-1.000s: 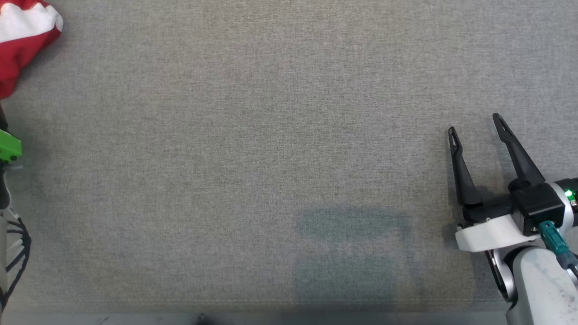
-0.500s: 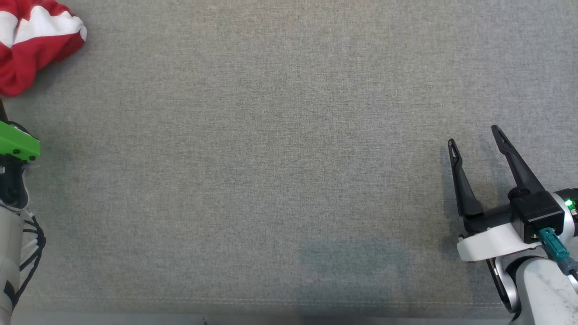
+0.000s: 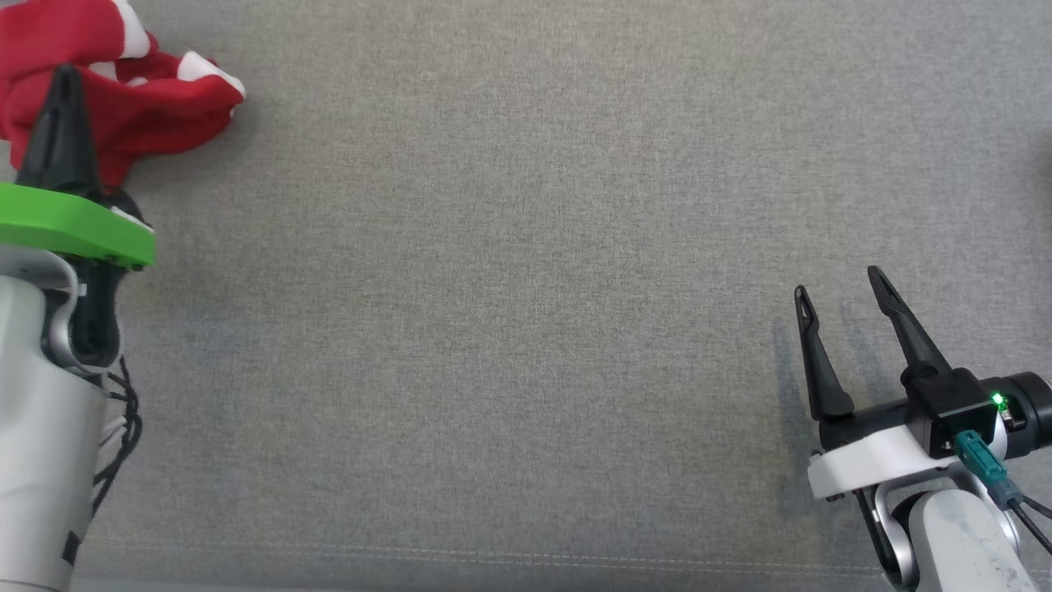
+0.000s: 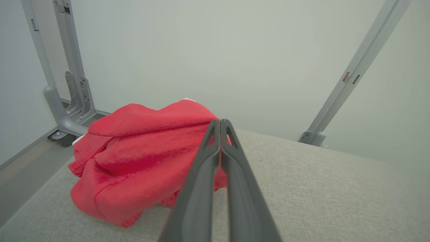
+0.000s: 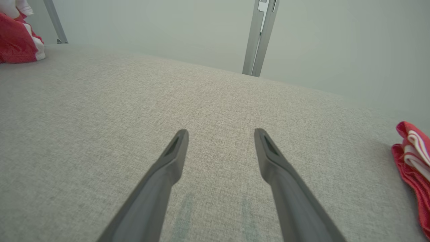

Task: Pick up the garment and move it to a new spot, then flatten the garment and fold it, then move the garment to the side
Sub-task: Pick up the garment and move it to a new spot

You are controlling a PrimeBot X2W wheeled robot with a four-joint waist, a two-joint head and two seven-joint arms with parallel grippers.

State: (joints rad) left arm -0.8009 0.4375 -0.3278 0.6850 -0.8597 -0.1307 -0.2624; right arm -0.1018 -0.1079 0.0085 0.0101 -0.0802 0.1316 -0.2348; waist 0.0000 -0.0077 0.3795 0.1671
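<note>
**A:** And there was the left hand (image 3: 64, 78), up at the far left corner of the grey bench (image 3: 493, 288). How did the fingers stand?

**B:** Pressed tight together, no gap at all. In the left wrist view the left hand (image 4: 220, 121) had its tips right at the upper edge of the garment (image 4: 141, 158), and the cloth looked pinched there.

**A:** And the garment (image 3: 156, 99) itself?

**B:** A red heap with white patches, crumpled, resting on the bench by that far left corner, bunched around the dark finger. The green bracket (image 3: 74, 222) on the wrist sat just below it.

**A:** Over to the other side!

**B:** The right hand (image 3: 837, 282) was low at the near right, fingers spread wide apart with nothing between them. It hovered over bare cloth, well apart from the garment.

**A:** Anything else from its wrist view?

**B:** The right hand (image 5: 220, 131) pointed across the bench. A second red-and-white cloth (image 5: 411, 151) lay at that view's right edge.
</note>
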